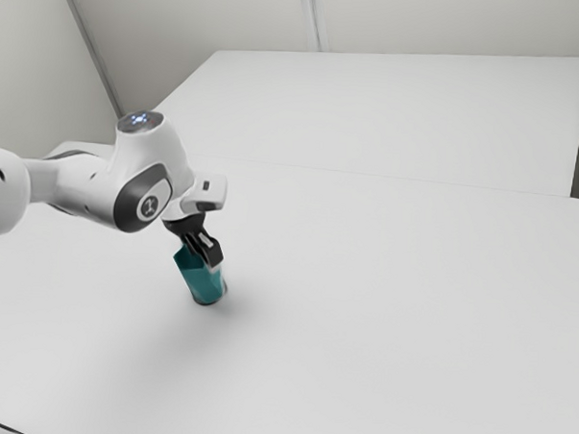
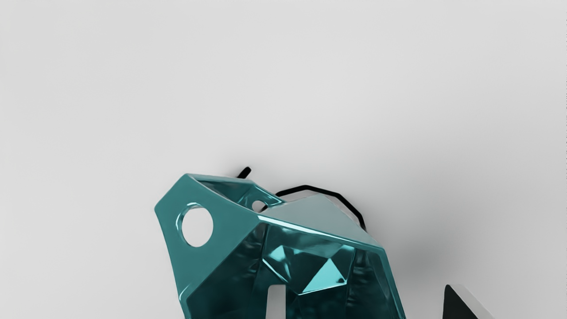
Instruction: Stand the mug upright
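When seen from the arm's side, black claw (image 1: 209,259) pointing down at the open end of the mug (image 1: 202,281), with fingers spread apart rather than clamped. In the wrist view, one fingertip (image 2: 276,305) across the mouth of the mug, the other fingertip (image 2: 453,308) outside, with the mug's wall between the two and clear space beside the outer tip.

On the white arm (image 1: 91,185), up from the claw, a round badge (image 1: 149,208) with a dark mark on a pale disc, ringed in dark grey; mark too small to read. Higher up, a dark round cap (image 1: 140,122) with small blue-white lights.

Mug in glossy teal, all flat facets and sharp corners, with a wide angular mouth and bright triangular reflections deep inside. To one side of the mouth, a folded angular part (image 2: 170,237) with round holes cut through. On the outer wall, a paler grey-green facet; around the far end, a dark curved edge. In the exterior view, a slanted pose, mouth end up and toward that view's left, lower end down by the white bench (image 1: 391,308). Exact contact with the bench impossible to tell. Soft shadow on the bench near the mug.

Farther back, a plain white panel (image 1: 400,116) and pale walls (image 1: 183,15).
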